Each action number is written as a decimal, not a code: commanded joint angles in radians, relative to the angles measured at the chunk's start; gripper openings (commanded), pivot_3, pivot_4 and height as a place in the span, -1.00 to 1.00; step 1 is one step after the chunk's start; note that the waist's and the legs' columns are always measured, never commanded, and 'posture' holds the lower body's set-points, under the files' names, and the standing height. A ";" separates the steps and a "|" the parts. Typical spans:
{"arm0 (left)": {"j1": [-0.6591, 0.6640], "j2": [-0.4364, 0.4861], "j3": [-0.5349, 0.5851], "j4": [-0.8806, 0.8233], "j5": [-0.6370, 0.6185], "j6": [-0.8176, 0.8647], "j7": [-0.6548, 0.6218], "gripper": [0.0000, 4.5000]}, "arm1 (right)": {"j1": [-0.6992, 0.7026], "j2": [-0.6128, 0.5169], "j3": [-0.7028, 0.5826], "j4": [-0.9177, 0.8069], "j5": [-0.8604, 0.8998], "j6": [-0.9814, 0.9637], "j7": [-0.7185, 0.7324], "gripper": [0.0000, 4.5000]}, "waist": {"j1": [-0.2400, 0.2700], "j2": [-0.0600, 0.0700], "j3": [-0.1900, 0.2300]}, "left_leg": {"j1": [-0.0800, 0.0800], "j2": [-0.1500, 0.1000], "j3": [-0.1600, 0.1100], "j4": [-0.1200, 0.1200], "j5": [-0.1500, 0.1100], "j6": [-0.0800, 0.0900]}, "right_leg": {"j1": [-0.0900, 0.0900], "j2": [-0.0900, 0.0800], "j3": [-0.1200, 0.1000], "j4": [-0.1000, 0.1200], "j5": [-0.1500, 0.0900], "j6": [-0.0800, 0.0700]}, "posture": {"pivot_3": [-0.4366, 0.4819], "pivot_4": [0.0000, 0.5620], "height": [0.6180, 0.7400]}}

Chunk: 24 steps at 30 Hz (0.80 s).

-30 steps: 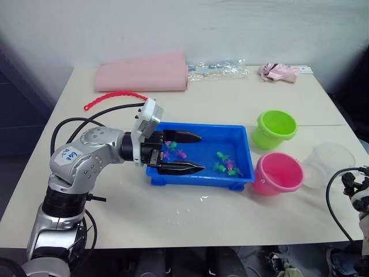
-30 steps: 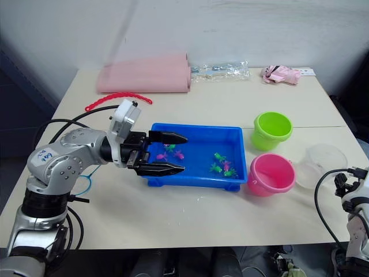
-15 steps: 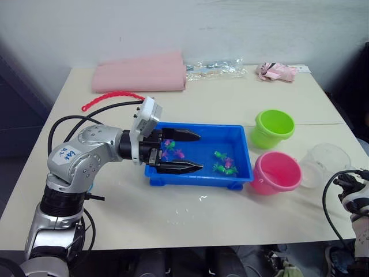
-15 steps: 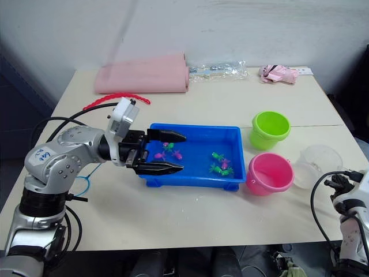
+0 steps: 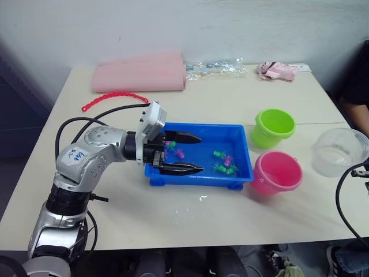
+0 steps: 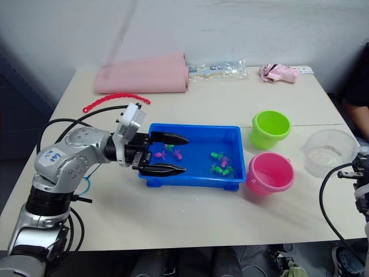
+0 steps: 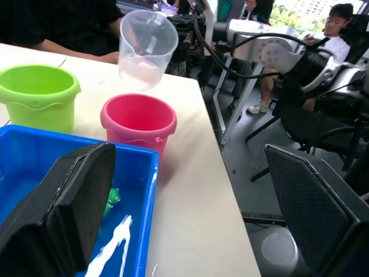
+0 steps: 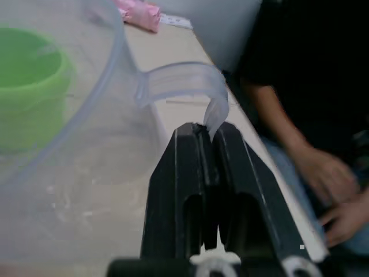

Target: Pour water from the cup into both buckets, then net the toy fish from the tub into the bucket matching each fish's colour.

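The blue tub (image 5: pixel 239 173) sits mid-table with several tiny pink and green toy fish (image 5: pixel 225 165) in shallow water. My left gripper (image 5: pixel 191 153) is open and reaches over the tub's left end, one finger at each long side. To the tub's right stand the lime green bucket (image 5: pixel 273 128) and, nearer, the pink bucket (image 5: pixel 278 172). The clear cup (image 5: pixel 340 151) hangs in the air right of the buckets. My right gripper (image 8: pixel 207 135) is shut on its handle (image 8: pixel 181 81). A thin light blue hoop, the net (image 6: pixel 86 184), peeks out by my left elbow.
A pink folded cloth (image 5: pixel 141 75), a red beaded strip (image 5: pixel 112 98), a clear plastic bag (image 5: pixel 216 68) and a small pink item (image 5: pixel 277 70) lie along the table's far side. A person (image 5: pixel 358 86) sits at the right edge, close to the cup.
The cup has come up off the table at the right, held by my right gripper. My left gripper stays over the tub, still open.
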 commanded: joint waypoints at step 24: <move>-0.037 -0.027 -0.004 0.015 0.036 -0.043 -0.003 1.00 | 0.062 -0.089 0.069 -0.082 -0.658 -0.427 -0.057 -0.98 | 0.001 0.000 0.000 | 0.000 0.000 0.000 0.000 0.000 -0.001 | 0.000 0.000 0.000 0.000 0.000 0.000 | -0.05 -0.47 0.96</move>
